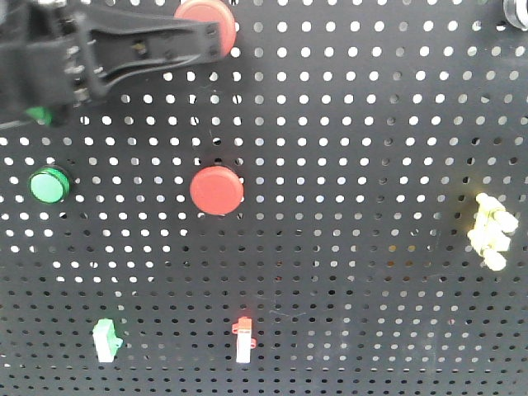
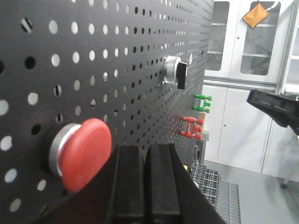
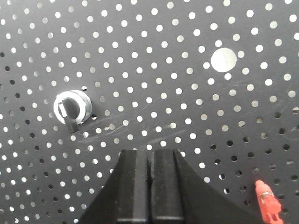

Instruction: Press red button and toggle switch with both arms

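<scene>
Pegboard (image 3: 187, 93) carries the switch (image 3: 71, 111); it points downward, long axis near vertical.

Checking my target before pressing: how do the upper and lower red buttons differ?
The upper red button looks wider than the lower red button. The upper is cut by the frame edge, with the left tool in front; the lower sits mid-board, fully visible. Both are round, matte red.

Pegboard (image 1: 371, 124): matte blk, even grid of round holes. Red button (image 1: 208, 10) at 12 o'clock: matte red, silver collar. Smaller red button (image 1: 216, 190) ctr: same red. Green button (image 1: 49, 185) at 9. Yellow clips (image 1: 492, 231) at 3. Green/wht toggle (image 1: 106, 340) at 7, red/wht toggle (image 1: 243, 340) at 6.
</scene>
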Robot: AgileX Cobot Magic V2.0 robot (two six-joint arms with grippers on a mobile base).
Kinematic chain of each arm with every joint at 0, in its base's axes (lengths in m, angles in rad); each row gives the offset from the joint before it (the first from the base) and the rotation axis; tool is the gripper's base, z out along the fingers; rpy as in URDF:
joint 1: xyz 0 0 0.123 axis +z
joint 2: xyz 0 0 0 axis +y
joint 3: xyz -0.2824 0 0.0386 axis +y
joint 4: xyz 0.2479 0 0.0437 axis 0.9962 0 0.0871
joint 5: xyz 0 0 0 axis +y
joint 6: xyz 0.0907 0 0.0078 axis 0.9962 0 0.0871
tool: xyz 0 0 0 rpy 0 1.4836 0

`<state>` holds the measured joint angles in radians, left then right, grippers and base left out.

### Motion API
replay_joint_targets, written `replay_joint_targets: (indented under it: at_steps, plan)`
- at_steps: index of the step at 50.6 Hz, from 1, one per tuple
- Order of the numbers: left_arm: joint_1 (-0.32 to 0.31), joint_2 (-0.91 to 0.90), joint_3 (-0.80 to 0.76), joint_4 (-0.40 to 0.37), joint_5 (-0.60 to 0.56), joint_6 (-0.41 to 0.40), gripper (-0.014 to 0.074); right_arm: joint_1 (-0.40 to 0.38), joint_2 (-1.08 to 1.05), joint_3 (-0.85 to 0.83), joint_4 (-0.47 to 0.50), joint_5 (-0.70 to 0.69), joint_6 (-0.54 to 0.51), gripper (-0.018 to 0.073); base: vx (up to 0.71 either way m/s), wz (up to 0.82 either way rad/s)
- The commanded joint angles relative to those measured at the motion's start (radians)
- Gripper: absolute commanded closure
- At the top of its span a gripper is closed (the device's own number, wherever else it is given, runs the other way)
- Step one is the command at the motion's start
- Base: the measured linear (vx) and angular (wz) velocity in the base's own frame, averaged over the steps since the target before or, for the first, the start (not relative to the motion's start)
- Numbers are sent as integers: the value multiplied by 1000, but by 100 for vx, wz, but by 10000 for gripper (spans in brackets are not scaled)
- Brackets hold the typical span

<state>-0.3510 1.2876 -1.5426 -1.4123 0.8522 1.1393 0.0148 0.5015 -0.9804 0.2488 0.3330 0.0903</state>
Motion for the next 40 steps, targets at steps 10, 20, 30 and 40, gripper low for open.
replay_joint_targets:
  at_steps: [10,20,30,40]
  plan:
    - [1,3,-34,22,-185,-7,594,-7,14,-28,3,-73,-13,562,0,0]
    - [1,9,-35,88,-238,-77,594,-7,14,-28,-1,-73,-13,562,0,0]
    - [1,23,-36,121,-270,-105,594,-7,14,-28,-1,-65,-13,562,0,0]
    - [1,23,-36,139,-319,-135,594,-7,14,-28,-1,-50,-13,562,0,0]
